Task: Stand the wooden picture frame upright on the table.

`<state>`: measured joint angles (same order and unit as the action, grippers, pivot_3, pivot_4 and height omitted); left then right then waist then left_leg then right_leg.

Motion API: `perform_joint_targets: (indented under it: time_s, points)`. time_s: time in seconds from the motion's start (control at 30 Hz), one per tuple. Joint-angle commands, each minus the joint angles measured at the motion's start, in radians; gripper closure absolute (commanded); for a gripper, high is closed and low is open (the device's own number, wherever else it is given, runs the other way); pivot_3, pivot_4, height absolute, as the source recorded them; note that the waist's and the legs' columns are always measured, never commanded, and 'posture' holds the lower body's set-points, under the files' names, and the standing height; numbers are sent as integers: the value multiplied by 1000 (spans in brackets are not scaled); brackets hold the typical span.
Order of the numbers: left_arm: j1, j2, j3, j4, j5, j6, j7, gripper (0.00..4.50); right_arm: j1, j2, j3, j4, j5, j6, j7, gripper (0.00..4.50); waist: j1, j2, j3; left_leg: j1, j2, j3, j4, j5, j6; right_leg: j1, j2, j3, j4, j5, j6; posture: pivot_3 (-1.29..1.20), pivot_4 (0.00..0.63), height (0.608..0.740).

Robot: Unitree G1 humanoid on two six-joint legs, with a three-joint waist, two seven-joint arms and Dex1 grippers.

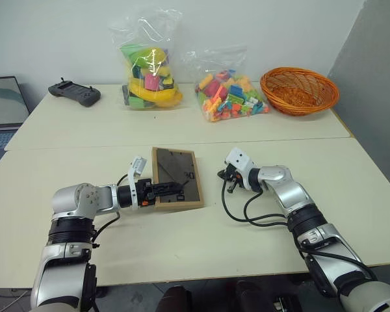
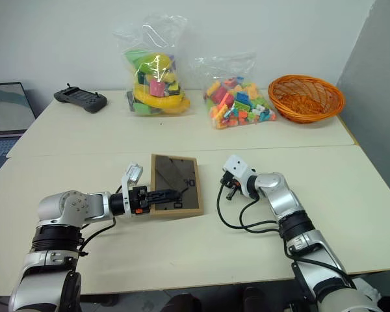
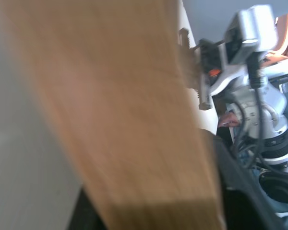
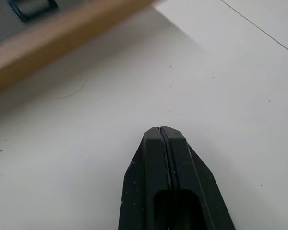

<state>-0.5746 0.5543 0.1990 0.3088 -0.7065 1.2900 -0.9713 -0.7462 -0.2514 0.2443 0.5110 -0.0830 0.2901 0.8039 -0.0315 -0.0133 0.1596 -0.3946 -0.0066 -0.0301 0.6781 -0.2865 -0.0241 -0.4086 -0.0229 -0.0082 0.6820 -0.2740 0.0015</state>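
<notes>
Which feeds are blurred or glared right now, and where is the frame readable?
Left wrist view: the light-wood picture frame is a close, smeared blur. Right wrist view: sharp on the shut right gripper, soft on the frame's edge. Left eye view: clear, with pale reflection across the frame's dark face and left gripper on it.

Robotics lab or test room, two plain cream benches (image 1: 182,123) pushed together against bare white wall, handheld controller (image 1: 75,93), bagged toy blocks (image 1: 229,96), orange wicker basket (image 1: 299,90), laptop (image 1: 3,107) beyond the left end effector (image 1: 172,190)

Beyond my reach sit a black controller (image 1: 74,93), two bags of toy blocks (image 1: 149,68) (image 1: 228,94), an orange wicker basket (image 1: 299,90) and a laptop (image 1: 3,107).
</notes>
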Motion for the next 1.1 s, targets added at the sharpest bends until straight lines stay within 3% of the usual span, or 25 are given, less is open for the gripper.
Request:
perform_joint_targets:
  time_s: [0.03, 0.2, 0.47, 0.67, 0.87, 1.1]
  points:
    - [14, -1, 49, -123, -63, 23, 26, 3583, -22, 4, -24, 8, 18, -29, -20, 4500, 0, 0, 0, 0, 0, 0, 0, 0, 0, 0, 0, 0, 0, 0, 0, 0, 150, 740]
    - [-5, 25, 72, -229, -102, 39, 52, 3604, -90, 0, -131, -33, 133, 17, -1, 4500, 0, -1, 1, 0, 0, 0, 0, 0, 0, 0, 0, 0, 0, 0, 0, 0, 150, 740]
    - [-58, 26, 124, -255, -148, 53, 108, 3604, -192, -105, -241, -280, 401, 340, 187, 2869, 1, -1, 2, -3, 0, -1, 0, 0, 0, -3, 0, 0, -1, 0, 0, 0, 150, 740]
    - [-56, 5, 119, -256, -167, 42, 139, 3604, -196, -117, -220, -271, 416, 390, 165, 1575, 1, -1, 2, -3, 0, -1, 0, -2, 3, -3, 0, -1, 0, 0, 0, 0, 150, 740]
    - [-50, 2, 108, -273, -189, 47, 147, 3604, -166, -70, -297, -206, 558, 600, 159, 1575, 2, -1, 2, -4, 0, -1, 0, -1, 2, -3, 0, 0, 0, 0, 0, 0, 150, 740]
    - [-47, 7, 82, -327, -245, 85, 126, 3604, -269, 3, -410, 2, 722, 791, 180, 1575, 0, -1, 2, -4, 0, 0, 0, -1, 2, -3, 0, 0, 0, 0, 0, 0, 150, 740]
